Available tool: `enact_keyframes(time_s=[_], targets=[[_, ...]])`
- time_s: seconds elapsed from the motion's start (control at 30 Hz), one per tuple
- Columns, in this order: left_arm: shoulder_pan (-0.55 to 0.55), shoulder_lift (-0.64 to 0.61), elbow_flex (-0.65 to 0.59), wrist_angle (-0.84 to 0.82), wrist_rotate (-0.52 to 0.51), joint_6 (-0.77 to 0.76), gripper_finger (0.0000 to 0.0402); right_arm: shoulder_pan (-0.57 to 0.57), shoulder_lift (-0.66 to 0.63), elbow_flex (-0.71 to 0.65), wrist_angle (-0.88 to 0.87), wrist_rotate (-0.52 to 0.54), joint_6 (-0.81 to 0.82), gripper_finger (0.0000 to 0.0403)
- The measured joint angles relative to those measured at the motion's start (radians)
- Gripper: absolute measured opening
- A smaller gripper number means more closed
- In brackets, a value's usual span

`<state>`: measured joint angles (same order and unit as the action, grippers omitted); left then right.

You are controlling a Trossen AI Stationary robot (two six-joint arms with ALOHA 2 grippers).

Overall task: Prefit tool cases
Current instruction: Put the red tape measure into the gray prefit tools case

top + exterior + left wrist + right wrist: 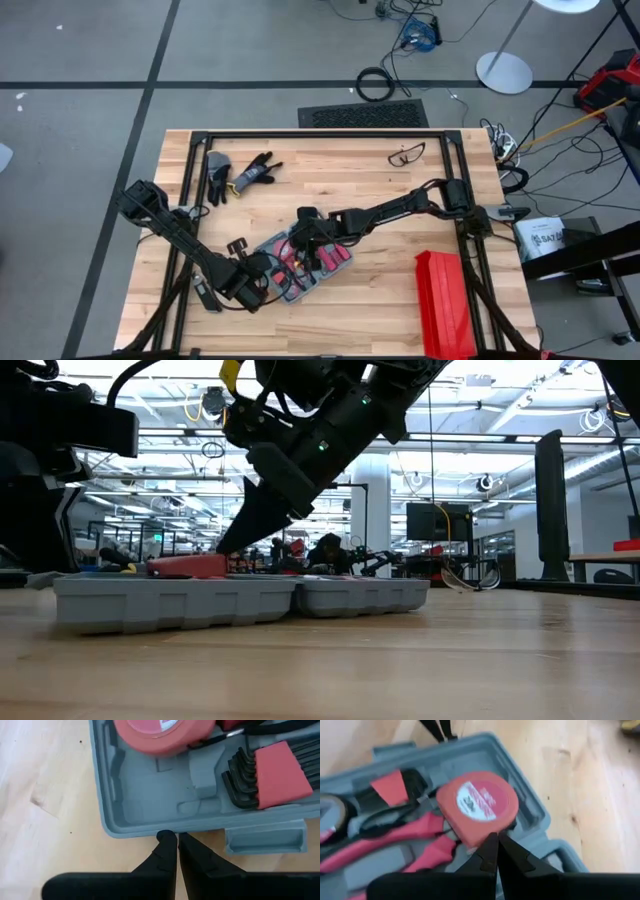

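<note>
Left gripper [176,840]: fingers nearly together, empty, tips against the tool case [150,790] rim.
Right gripper [496,840]: pinched closed, holding nothing, tips at the red tape measure [479,805].
Tool case: open on the wooden table [380,180], near its middle.
Done: tape measure, hex keys [270,775], red-handled pliers [395,842] inside.
Right: probably pressing the tape measure home.

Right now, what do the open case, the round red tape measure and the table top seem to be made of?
The case looks like moulded plastic, matte grey: soft rounded edges, formed tool recesses. The tape measure seems to have a red plastic shell, slightly glossy, with a printed label on its face. The table top looks like light wood, smooth finish: grain lines and joined strips show.
</note>
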<state>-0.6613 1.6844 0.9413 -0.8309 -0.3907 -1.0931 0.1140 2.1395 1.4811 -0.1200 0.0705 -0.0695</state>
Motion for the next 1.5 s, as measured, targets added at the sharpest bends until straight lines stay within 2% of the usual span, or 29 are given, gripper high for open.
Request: enact_keyframes(time_s=[0.23,0.43,0.53,0.67,1.03,1.5], targets=[[0.0,0.001,0.0,0.006,-0.01,0.0,0.0022,0.0,0.0,0.0,0.023,-0.001,-0.013,0.0],[0.0,0.001,0.0,0.007,-0.013,0.0,0.0022,-0.01,0.0,0.0,-0.031,0.002,-0.019,0.0],[0.0,0.001,0.0,0.008,-0.036,0.001,0.0022,-0.011,0.015,0.0,-0.007,-0.001,-0.02,0.0],[0.0,0.001,0.0,0.01,-0.049,0.006,0.0022,-0.009,0.032,0.0,0.049,-0.079,-0.015,0.0],[0.0,0.001,0.0,0.01,-0.051,0.002,0.0022,-0.005,0.011,0.0,0.037,-0.061,-0.014,0.0],[0.006,0.001,0.0,0.015,-0.073,0.009,0.0022,-0.002,0.056,0.001,0.156,-0.085,-0.017,0.0]])
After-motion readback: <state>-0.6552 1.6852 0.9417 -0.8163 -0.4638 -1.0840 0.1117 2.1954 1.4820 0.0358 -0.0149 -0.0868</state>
